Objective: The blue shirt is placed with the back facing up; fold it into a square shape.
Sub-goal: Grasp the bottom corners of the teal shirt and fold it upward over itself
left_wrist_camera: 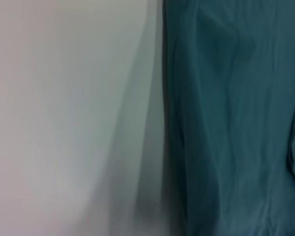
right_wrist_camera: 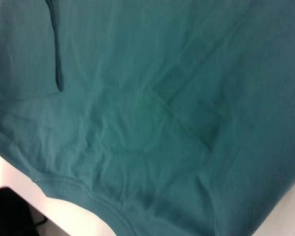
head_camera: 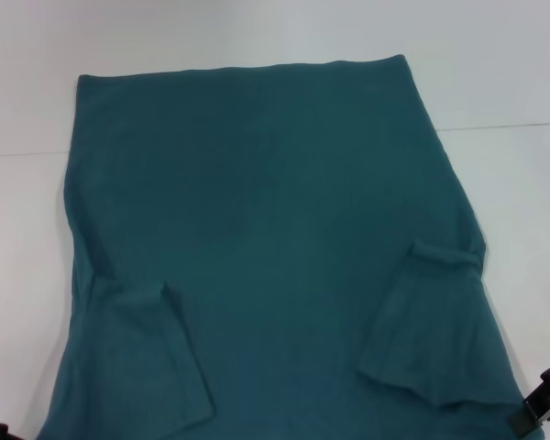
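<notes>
The blue shirt (head_camera: 275, 238) lies flat on the white worktop (head_camera: 495, 73), sleeves folded inward. The right tool (head_camera: 543, 403) sits beside its near right edge; whether it is apart or together cannot be told. Bare worktop flanks both sides.

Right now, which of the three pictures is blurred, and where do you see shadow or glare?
Head view: fairly sharp, the blue shirt evenly lit, the white table bright but without hard glare. Left wrist view: soft and out of focus, with a grey shadow on the table beside the shirt's edge. Right wrist view: slightly soft, though wrinkles and the hem remain readable.
</notes>
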Tool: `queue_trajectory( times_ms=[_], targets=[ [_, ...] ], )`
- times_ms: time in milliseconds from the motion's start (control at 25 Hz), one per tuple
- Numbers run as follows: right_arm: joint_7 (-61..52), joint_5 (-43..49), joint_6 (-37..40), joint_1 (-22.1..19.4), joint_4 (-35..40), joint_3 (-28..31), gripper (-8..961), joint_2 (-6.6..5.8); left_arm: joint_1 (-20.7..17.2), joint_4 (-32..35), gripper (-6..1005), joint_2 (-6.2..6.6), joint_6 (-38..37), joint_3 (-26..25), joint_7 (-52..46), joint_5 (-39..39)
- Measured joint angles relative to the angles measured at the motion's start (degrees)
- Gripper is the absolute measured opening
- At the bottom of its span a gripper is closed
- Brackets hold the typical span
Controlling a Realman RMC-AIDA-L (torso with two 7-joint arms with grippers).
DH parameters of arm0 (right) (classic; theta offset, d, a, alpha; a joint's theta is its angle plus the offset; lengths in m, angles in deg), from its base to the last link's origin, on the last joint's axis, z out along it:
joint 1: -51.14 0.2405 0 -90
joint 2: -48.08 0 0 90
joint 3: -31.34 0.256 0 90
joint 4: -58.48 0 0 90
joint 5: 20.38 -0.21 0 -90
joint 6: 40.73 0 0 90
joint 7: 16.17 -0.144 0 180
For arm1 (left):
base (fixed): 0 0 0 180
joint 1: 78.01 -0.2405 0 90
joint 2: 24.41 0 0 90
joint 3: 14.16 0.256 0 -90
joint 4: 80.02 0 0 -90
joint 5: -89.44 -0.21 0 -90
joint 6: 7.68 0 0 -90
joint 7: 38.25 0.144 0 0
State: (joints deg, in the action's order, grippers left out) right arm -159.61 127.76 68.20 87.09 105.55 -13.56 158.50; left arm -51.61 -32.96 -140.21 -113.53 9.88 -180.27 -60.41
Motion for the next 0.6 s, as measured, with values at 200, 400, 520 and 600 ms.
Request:
queue_trajectory(
  times_ms=[200, 400, 520, 600],
  targets=[
    [2.5, -1.6, 0.2, 0.2, -0.2, 1.5, 52, 0.30, 0.4, -0.2, 16, 0.23, -4.0, -1.5, 2.5, 1.1],
    [4.6, -8.6, 1.2, 0.9, -0.3, 5.8, 53, -0.96, 2.4, -1.3, 16, 1.36, -6.2, -3.5, 3.1, 4.0],
    [4.5, -11.7, 0.5, 1.0, -0.3, 8.5, 53, -1.85, 4.3, -2.6, 16, 2.11, -6.3, -3.7, 2.7, 5.7],
    [4.1, -12.5, -0.5, 1.3, -0.3, 10.3, 54, -2.21, 5.0, -3.0, 16, 2.35, -6.2, -3.7, 2.6, 6.1]
  ],
)
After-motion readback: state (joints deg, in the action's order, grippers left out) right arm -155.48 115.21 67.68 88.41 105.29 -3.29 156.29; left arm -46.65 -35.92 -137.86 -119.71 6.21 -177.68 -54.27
